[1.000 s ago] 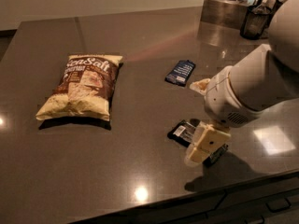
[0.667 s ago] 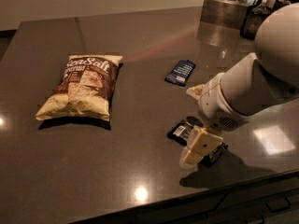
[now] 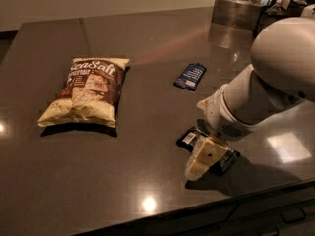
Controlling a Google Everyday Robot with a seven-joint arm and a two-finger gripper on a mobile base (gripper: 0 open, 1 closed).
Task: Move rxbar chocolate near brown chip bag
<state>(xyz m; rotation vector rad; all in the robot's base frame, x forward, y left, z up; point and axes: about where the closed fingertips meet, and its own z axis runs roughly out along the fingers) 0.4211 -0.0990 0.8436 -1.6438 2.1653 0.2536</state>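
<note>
Since the end effector (image 3: 204,158) sits over the rxbar (image 3: 188,138), well apart from the chip bag (image 3: 88,90), with the opening of its grip impossible to tell, the bar could slip off the tabletop (image 3: 123,181).

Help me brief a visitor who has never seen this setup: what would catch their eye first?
The bulky white robot arm fills the right side, with its gripper low over the rxbar chocolate near the front edge of the dark counter. Next comes the brown chip bag, lying flat at the left, well apart from that bar. A smaller dark blue bar lies farther back.
</note>
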